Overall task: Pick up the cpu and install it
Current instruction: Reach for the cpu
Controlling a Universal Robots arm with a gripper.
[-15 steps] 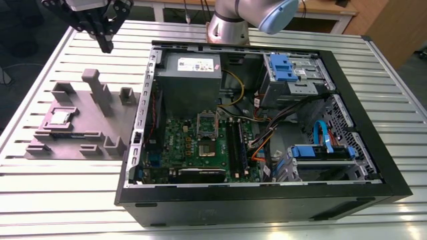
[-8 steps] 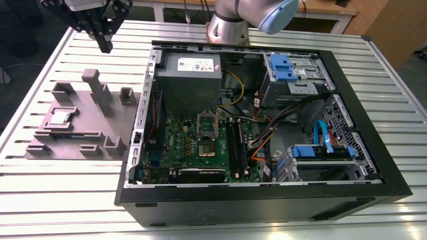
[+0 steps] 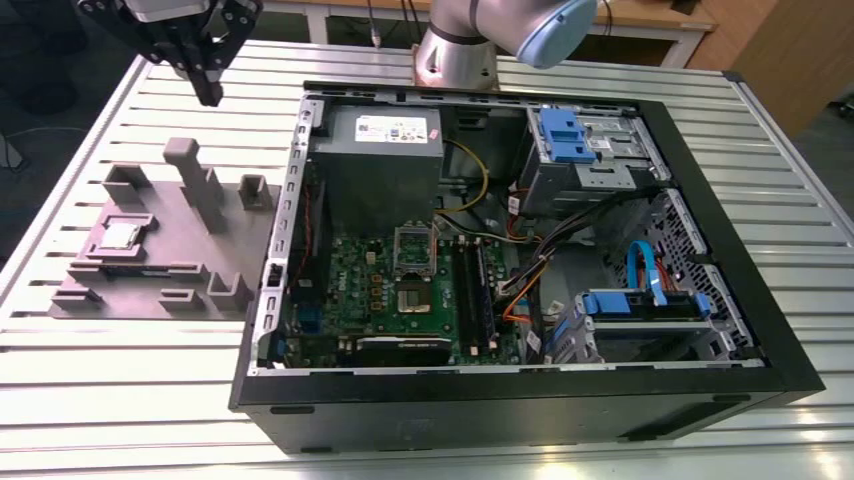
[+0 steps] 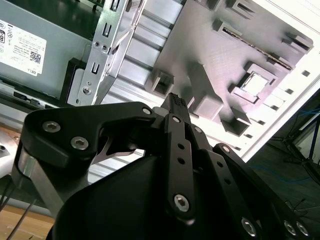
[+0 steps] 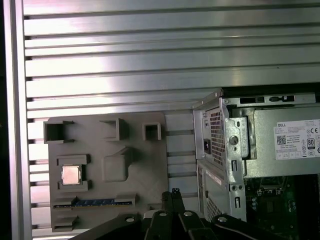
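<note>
The cpu [image 3: 123, 234] is a small silvery square with a tan rim, lying flat in a recess of the grey holder block [image 3: 174, 275] at the exterior view's left; it also shows in both wrist views [image 4: 255, 84] [image 5: 71, 175]. My gripper [image 3: 210, 95] hangs high above the table, beyond the block's far edge and well apart from the cpu. Its black fingers [image 4: 176, 102] [image 5: 175, 193] are pressed together, with nothing between them. Inside the open computer case, the motherboard [image 3: 350, 270] carries the dark socket [image 3: 416, 298], with its silver frame [image 3: 416, 247] just behind it.
The open black case [image 3: 534, 400] fills the middle and right of the slatted metal table [image 3: 134, 400]. A grey power supply [image 3: 380, 150], blue drive brackets [image 3: 567, 135] and cables sit inside. The block has upright posts [image 3: 187, 175] and holds a memory stick [image 5: 95, 202].
</note>
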